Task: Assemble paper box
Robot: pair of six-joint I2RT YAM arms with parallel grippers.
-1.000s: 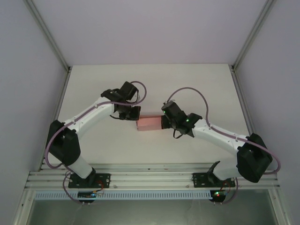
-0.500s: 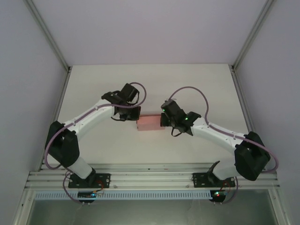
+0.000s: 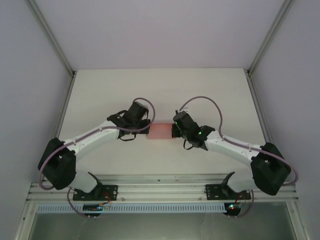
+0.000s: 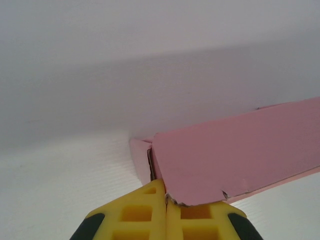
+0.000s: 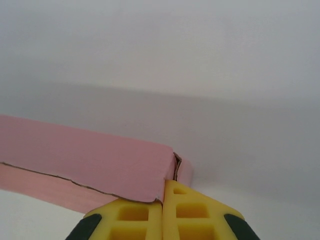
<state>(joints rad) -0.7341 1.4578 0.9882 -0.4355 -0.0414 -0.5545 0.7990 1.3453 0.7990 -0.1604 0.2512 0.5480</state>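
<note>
The small rectangular box of thin pink card point(image 3: 160, 131) lies mid-way across the white table top point(image 3: 100, 95), caught end to end between the arms; the left gripper point(image 3: 148, 129) meets its left end, the right gripper point(image 3: 173, 131) its right end. In each wrist view the yellow fingers point(image 4: 142, 217) are drawn together with no gap, tips butted against a box corner; whether a sliver of card is nipped between them I cannot tell.

The step looks like pressing the ends home; both pushes should be equal and squarely opposed so the light box neither skates nor bows, with the tips kept low on the end flap point(image 4: 141, 159), since the top panel point(image 4: 235, 157) already shows a ragged edge.

The wrists cover both ends from above; how far the flaps are tucked is hidden, and each wrist view cuts off the box's far end.
</note>
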